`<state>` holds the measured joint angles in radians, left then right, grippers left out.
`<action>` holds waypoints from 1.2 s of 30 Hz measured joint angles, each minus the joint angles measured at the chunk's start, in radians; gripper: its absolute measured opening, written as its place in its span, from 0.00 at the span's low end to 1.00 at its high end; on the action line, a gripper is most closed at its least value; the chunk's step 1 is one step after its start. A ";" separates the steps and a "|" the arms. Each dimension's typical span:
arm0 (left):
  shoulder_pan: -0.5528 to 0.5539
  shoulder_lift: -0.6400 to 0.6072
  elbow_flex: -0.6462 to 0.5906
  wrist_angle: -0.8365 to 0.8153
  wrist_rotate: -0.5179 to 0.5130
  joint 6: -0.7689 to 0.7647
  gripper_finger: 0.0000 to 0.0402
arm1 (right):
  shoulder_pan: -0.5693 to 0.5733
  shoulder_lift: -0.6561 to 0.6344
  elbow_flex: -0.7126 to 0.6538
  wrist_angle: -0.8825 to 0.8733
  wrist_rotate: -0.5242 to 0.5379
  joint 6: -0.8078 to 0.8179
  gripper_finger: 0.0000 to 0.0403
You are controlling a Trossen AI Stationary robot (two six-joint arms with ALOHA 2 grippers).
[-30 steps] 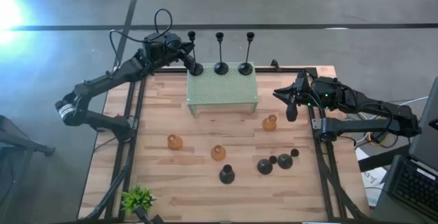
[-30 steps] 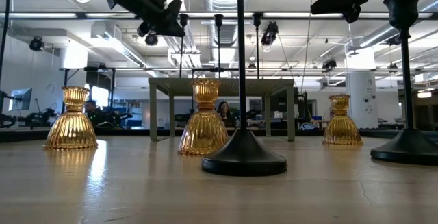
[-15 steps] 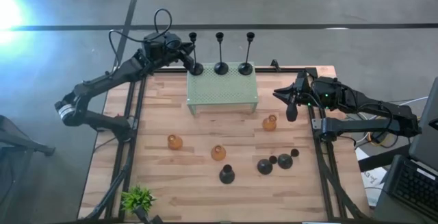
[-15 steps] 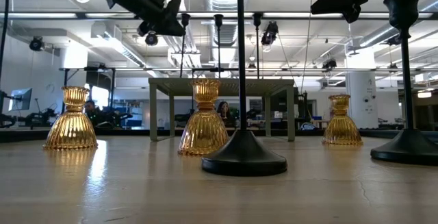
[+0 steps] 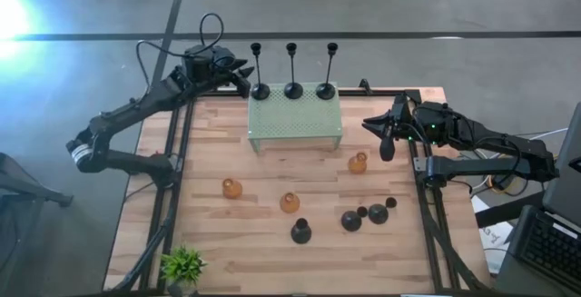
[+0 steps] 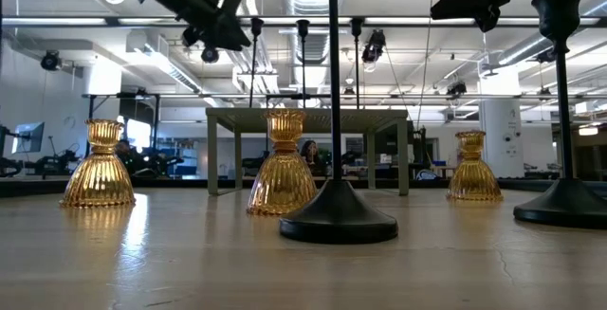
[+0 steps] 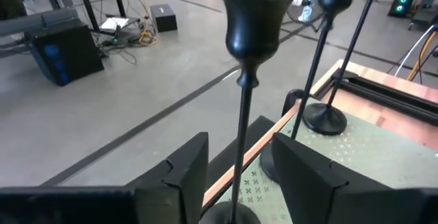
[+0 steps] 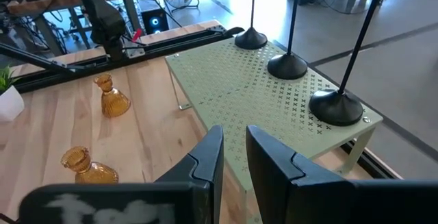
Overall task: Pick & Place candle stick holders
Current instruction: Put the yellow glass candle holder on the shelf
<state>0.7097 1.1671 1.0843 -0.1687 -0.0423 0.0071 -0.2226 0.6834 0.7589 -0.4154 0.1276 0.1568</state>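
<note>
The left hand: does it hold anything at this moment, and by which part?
Nothing is held. The left hand is open, its fingers apart on both sides of the thin stem of the tall black holder without touching it.

Three tall stems; three amber; three domes.

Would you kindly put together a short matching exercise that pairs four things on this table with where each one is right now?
Things:
1. three tall black candle stick holders
2. amber glass holders
3. small green plant
4. left gripper

Places:
A. at the table's near left corner
B. on the bare wood, in front of the mint-green stand
C. in a row along the stand's back edge
D. just left of the leftmost tall holder, fingers apart around its stem

Pairs: 1-C, 2-B, 3-A, 4-D
</note>
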 joint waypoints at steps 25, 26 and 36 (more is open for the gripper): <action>-0.111 -0.331 -0.117 -0.424 0.486 -0.078 0.42 | 0.000 0.000 0.000 0.000 -0.031 -0.003 0.14; -0.134 -0.337 -0.134 -0.421 0.499 -0.084 0.42 | 0.000 0.000 0.000 0.000 -0.042 -0.003 0.14; -0.474 -0.379 -0.259 -0.354 0.505 -0.129 0.42 | 0.000 -0.001 0.000 0.000 -0.060 -0.003 0.14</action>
<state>0.2357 0.7885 0.8256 -0.5229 0.4629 -0.1223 -0.2226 0.6827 0.7589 -0.4152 0.0673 0.1538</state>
